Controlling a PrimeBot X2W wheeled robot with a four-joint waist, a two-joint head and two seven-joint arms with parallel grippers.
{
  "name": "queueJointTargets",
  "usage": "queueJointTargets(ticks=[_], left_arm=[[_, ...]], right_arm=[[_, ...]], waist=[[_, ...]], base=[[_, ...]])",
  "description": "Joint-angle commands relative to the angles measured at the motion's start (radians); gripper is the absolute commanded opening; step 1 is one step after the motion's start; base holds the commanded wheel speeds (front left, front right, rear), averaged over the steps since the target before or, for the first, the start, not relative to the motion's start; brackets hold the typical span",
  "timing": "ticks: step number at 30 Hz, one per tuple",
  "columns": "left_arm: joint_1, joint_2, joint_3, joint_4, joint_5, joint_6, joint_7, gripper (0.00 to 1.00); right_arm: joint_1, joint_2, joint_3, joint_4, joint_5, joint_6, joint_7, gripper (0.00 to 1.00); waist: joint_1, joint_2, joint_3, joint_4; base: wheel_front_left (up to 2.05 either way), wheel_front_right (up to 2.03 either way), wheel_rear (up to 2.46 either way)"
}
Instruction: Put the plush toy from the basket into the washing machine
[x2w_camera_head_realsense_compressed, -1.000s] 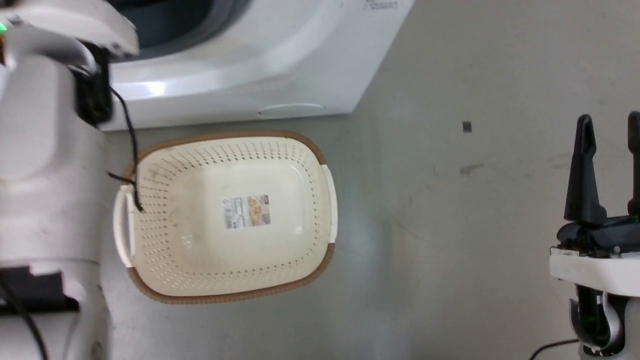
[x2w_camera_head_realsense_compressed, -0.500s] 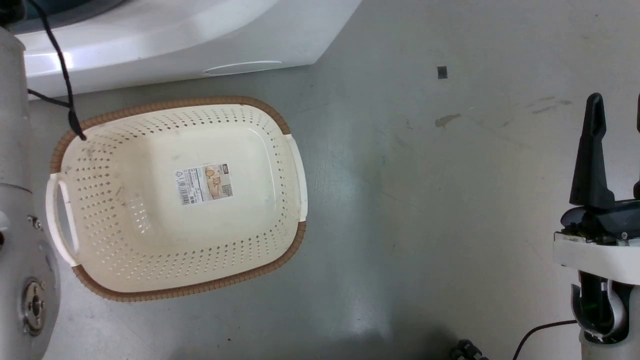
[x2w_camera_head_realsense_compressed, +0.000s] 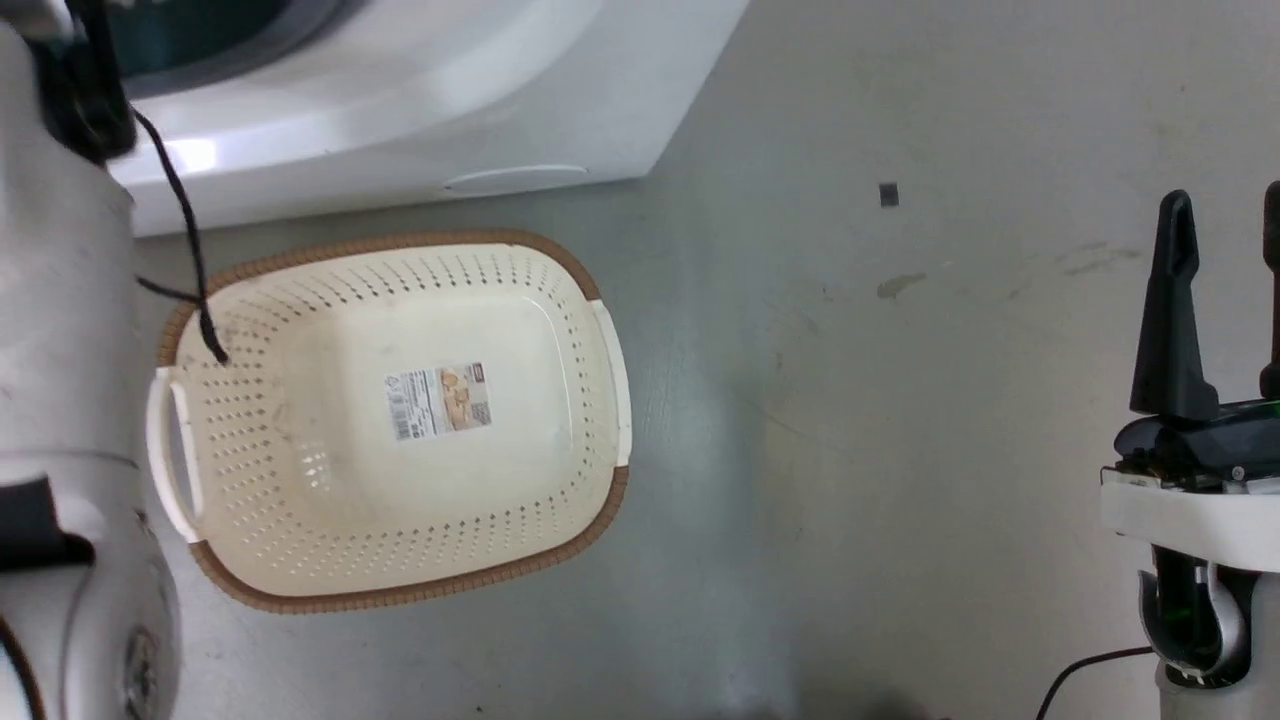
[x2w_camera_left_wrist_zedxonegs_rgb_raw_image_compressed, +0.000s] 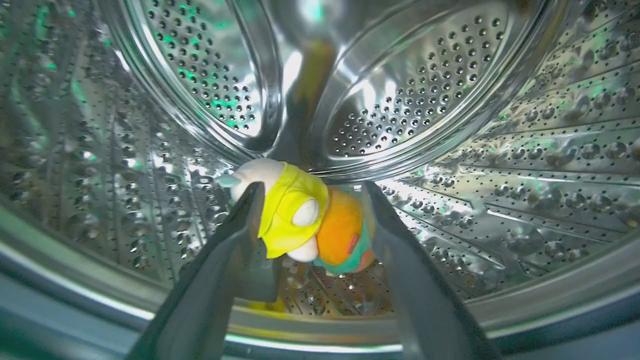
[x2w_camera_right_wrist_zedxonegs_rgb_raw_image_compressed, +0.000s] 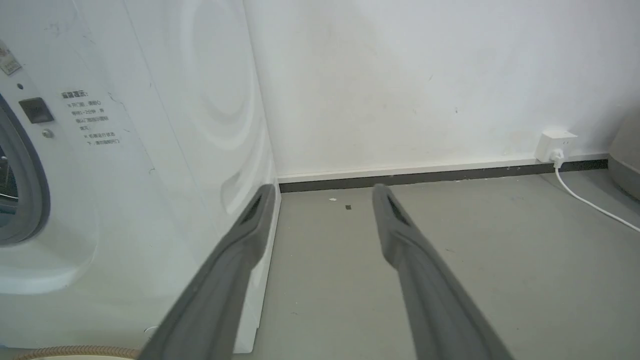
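The left end effector (x2w_camera_left_wrist_zedxonegs_rgb_raw_image_compressed: 312, 187) reaches inside the washing machine (x2w_camera_head_realsense_compressed: 400, 130), its two dark fingers (x2w_camera_left_wrist_zedxonegs_rgb_raw_image_compressed: 225, 270) spread apart – released, not clamped; the plush toy (x2w_camera_left_wrist_zedxonegs_rgb_raw_image_compressed: 295, 210) lies between the fingertips on the lower wall of the shiny perforated drum (x2w_camera_left_wrist_zedxonegs_rgb_raw_image_compressed: 425, 75), close to the drum's front edge, its peach head and yellow clothing toward the left finger and its orange, green-banded part toward the right one; whether either fingertip touches the toy I cannot tell. In the head view the pale left forearm (x2w_camera_head_realsense_compressed: 60, 350) runs up the left edge toward the machine's port, a black cable (x2w_camera_head_realsense_compressed: 190, 260) hanging from it over the basket's left rim. The basket (x2w_camera_head_realsense_compressed: 400, 243) stands on the grey floor (x2w_camera_head_realsense_compressed: 900, 450) near the machine's front base, a narrow strip of floor between them; a printed label (x2w_camera_head_realsense_compressed: 438, 400) shows on its inner bottom. The right end effector (x2w_camera_head_realsense_compressed: 1222, 200) hangs over the floor well apart from the basket – fingers parted, gripping nothing; its wrist view looks past the machine's front right corner to a white wall (x2w_camera_right_wrist_zedxonegs_rgb_raw_image_compressed: 400, 75), where a socket (x2w_camera_right_wrist_zedxonegs_rgb_raw_image_compressed: 555, 142) sits low and a white cord (x2w_camera_right_wrist_zedxonegs_rgb_raw_image_compressed: 590, 200) trails from it across the floor.
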Motion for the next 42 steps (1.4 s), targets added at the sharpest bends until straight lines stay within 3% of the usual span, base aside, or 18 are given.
queueJointTargets(ticks=[1,16,20,29,42], left_arm=[[0.025,-0.002,0.005,-0.01,0.003,0.005,-0.005,1.0],[0.534,-0.164,0.027,-0.363,0.062,0.016,-0.005,1.0],[0.663,-0.194,0.005,-0.44,0.086,-0.001,-0.005,1.0],[0.906,-0.225,-0.038,-0.564,0.105,-0.025,-0.005,1.0],[1.161,-0.234,-0.062,-0.632,0.13,-0.007,-0.005,1.0]], right_arm=[[0.0,0.0,-0.002,0.003,-0.004,-0.001,-0.004,1.0],[0.109,0.0,0.002,0.052,-0.062,-0.001,-0.004,1.0],[0.139,0.0,0.003,0.064,-0.072,-0.001,-0.004,1.0],[0.224,0.0,0.005,0.091,-0.08,-0.001,-0.004,1.0],[0.359,0.0,0.003,0.112,-0.082,-0.001,-0.004,1.0]], waist=[[-0.0001,0.0,-0.033,0.015],[-0.0001,0.0,-0.279,0.114],[-0.0001,0.0,-0.346,0.132],[-0.0001,0.0,-0.485,0.152],[-0.0001,0.0,-0.635,0.165]], base=[[0.0,0.0,0.0],[0.0,0.0,0.0],[0.0,0.0,0.0],[0.0,0.0,0.0],[0.0,0.0,0.0]])
